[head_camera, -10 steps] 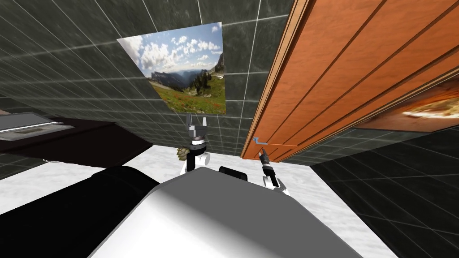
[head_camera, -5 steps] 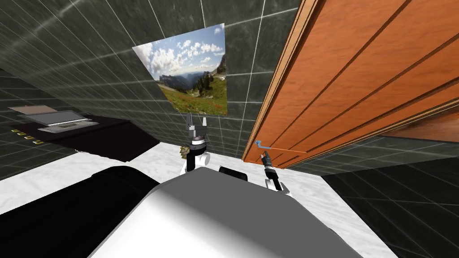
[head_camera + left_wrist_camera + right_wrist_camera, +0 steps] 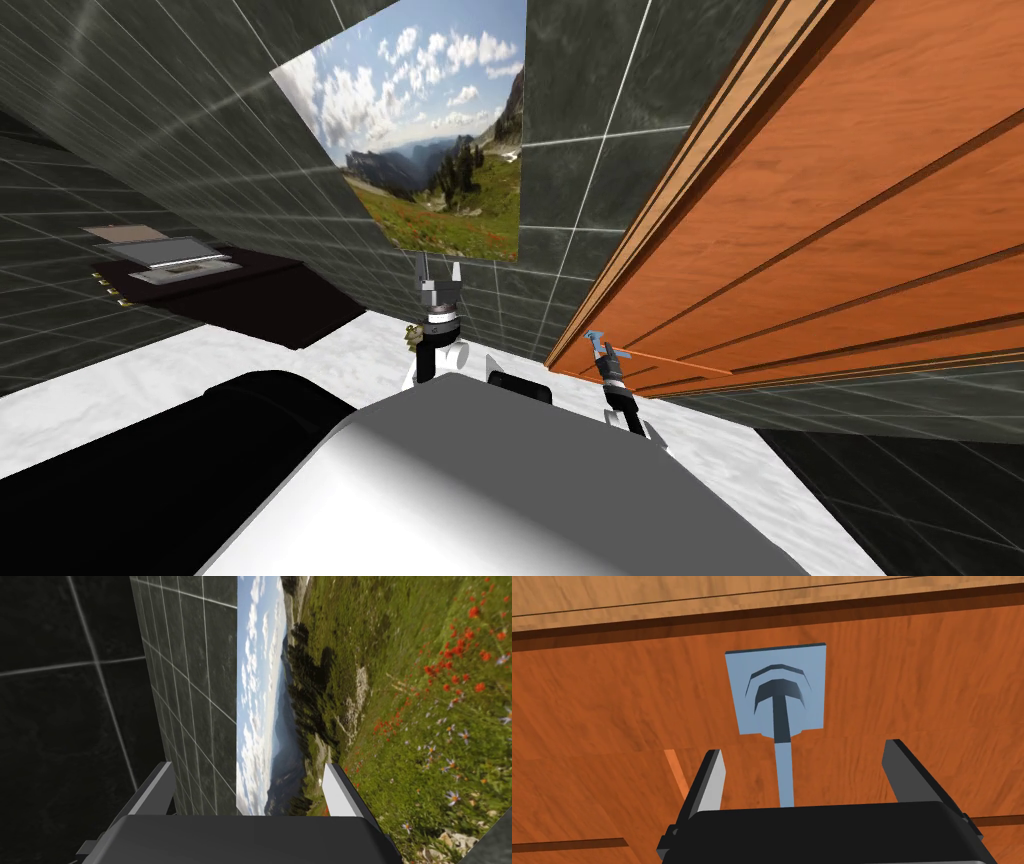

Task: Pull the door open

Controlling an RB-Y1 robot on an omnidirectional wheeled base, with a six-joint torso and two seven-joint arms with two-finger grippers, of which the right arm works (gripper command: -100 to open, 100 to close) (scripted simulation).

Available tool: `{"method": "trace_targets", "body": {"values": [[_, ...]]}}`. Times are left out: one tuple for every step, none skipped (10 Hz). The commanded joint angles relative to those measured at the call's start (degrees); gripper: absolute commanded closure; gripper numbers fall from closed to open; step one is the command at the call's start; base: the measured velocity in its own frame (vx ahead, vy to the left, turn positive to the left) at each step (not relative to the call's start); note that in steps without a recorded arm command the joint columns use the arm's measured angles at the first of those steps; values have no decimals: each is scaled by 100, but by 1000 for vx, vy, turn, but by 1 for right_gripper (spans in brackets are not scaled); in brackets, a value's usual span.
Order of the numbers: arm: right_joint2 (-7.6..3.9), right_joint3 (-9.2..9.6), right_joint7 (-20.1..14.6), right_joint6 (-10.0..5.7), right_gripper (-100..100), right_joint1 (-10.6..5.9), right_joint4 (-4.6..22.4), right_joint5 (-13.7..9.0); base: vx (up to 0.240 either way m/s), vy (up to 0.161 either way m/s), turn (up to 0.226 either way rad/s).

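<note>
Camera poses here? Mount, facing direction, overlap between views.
Head: on the head, looking steeply down and forward at the orange door and wall picture; left claw and right claw show.
Left wrist: on the left hand, facing the picture; its open fingers show.
Right wrist: on the right hand, facing the blue handle; its open fingers straddle the lever.
Shared: head and right wrist both see door and handle.

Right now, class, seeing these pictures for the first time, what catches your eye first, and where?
The big orange-brown wooden door looms on the robot's right, and its pale blue lever handle runs between the right arm's open jaws. On the dark tiled wall ahead hangs a bright mountain meadow picture, with the left arm's open jaws raised before it.
</note>
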Motion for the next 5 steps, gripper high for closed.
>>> {"method": "trace_targets", "body": {"values": [[-9,-5,-6,-73,-100,-48,286,-4,0,0,0],[-84,-65,-55,-157,-100,6,363,-50,43,2,127],[-153,-120,-98,-234,-100,56,421,-91,149,-8,187],[-153,-120,-98,-234,-100,56,421,-91,141,-1,58],[-137,-111,-88,-189,-100,81,353,-84,48,3,3]]}}
